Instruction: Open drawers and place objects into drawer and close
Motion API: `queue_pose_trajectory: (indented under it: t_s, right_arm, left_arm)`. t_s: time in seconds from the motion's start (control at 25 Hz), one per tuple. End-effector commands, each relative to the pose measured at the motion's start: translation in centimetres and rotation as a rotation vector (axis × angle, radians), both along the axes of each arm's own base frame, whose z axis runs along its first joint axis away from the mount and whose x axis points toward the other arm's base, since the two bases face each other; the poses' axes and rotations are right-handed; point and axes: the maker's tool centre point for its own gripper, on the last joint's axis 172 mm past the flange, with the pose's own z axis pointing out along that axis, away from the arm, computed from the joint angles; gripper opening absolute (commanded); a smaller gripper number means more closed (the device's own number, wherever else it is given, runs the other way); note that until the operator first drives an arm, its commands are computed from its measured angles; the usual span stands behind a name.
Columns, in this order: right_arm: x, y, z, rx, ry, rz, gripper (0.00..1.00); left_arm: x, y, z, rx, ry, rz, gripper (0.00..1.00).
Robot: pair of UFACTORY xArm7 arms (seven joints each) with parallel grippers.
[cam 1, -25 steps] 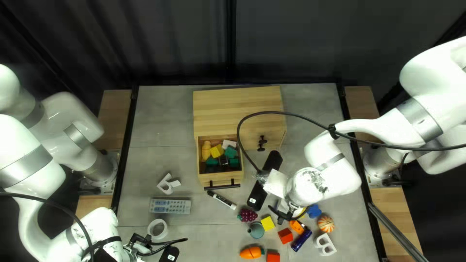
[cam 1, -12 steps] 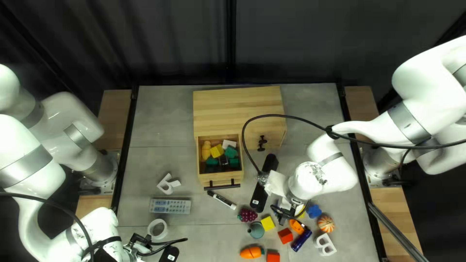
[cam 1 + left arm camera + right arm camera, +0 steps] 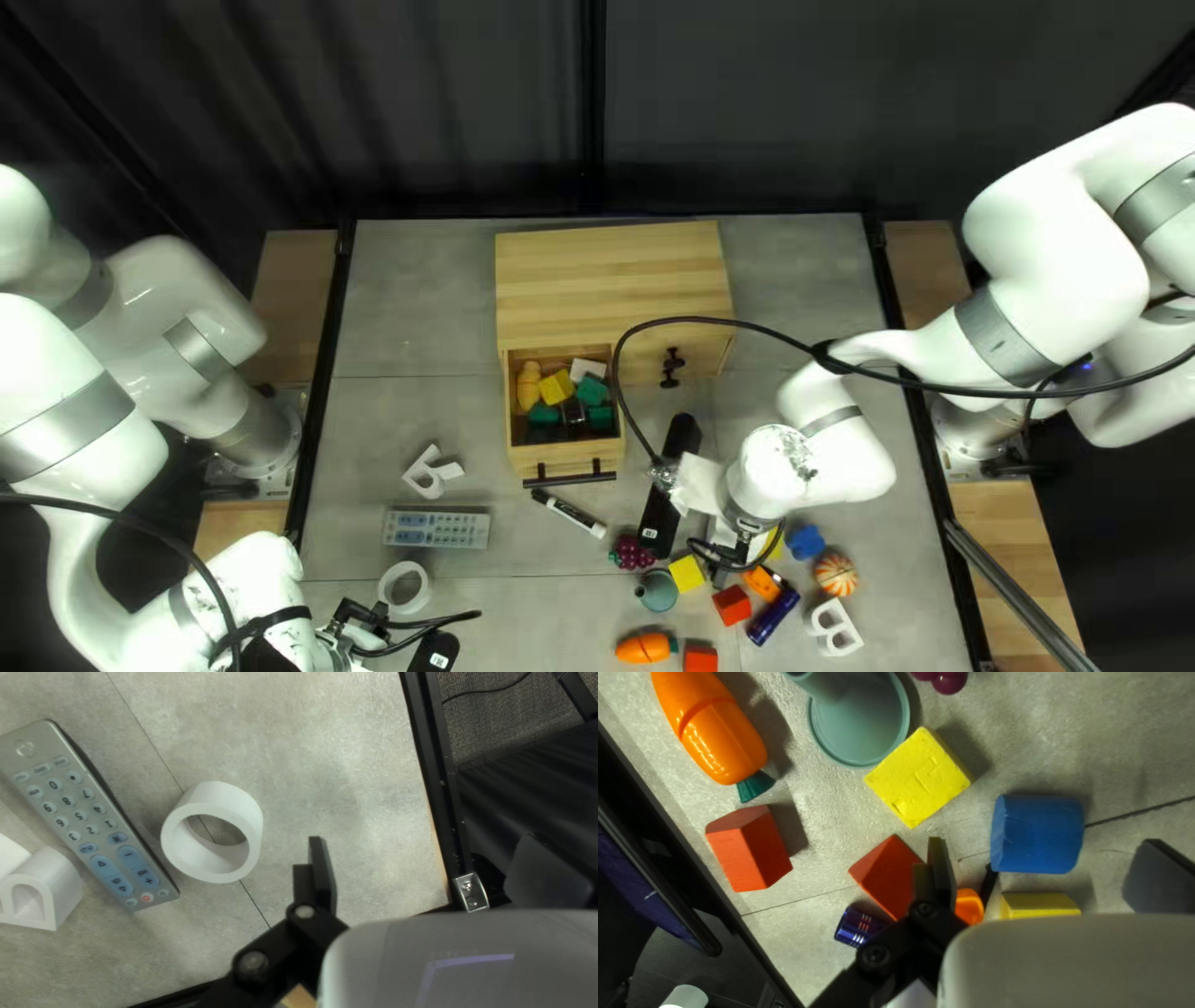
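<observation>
Clear lane between white letter [image 3: 430,476] and open drawer [image 3: 563,462], marker [image 3: 573,512] in the way near the handle [image 3: 569,479].

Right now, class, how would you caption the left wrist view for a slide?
White ring on the tabletop beside a remote control, the robot's left hand open nearby.

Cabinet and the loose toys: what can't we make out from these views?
- Shut compartment: inside hidden by its front, top left view.
- Open drawer: floor mostly hidden under the blocks and other toys, top left view.
- Blue block: plain in right wrist view, but covered by right arm in top left view.
- Grapes: cut off by right wrist view's edge.
- White letter: cut off by left wrist view's edge.
</observation>
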Motion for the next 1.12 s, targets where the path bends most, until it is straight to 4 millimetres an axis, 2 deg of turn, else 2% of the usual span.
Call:
queue_pose_trajectory:
  t_s: [0.04,0.56,0.6,0.64,0.68,0.72,0.8,0.96,1.12]
  right_arm:
    - [-0.4,-0.3,-0.7,0.0,0.004,0.006,1.0]
    - [-0.3,-0.8,-2.0,0.009,0.016,0.021,1.0]
    - [-0.4,-0.9,-2.1,0.008,0.015,0.02,0.95]
    - [-0.4,-0.9,-2.1,0.008,0.014,0.02,0.61]
    - [-0.5,-0.9,-2.2,0.008,0.012,0.019,0.12]
    - [-0.5,-0.9,-2.2,0.008,0.01,0.019,0.05]
    - [-0.6,-0.8,-2.2,0.008,0.007,0.018,0.03]
    - [-0.5,-0.6,-1.3,0.0,0.003,0.017,0.03]
    - [-0.2,-0.7,0.7,-0.017,-0.006,0.016,0.03]
  left_arm:
    - [0.0,0.0,0.0,0.0,0.0,0.0,1.0]
    - [0.0,0.0,0.0,0.0,0.0,0.0,1.0]
    - [0.0,0.0,0.0,0.0,0.0,0.0,1.0]
    - [0.0,0.0,0.0,0.0,0.0,0.0,1.0]
    - [0.0,0.0,0.0,0.0,0.0,0.0,1.0]
    - [0.0,0.0,0.0,0.0,0.0,0.0,1.0]
    - [0.0,0.0,0.0,0.0,0.0,0.0,1.0]
    - [0.0,0.0,0.0,0.0,0.0,0.0,1.0]
    - [0.0,0.0,0.0,0.0,0.0,0.0,1.0]
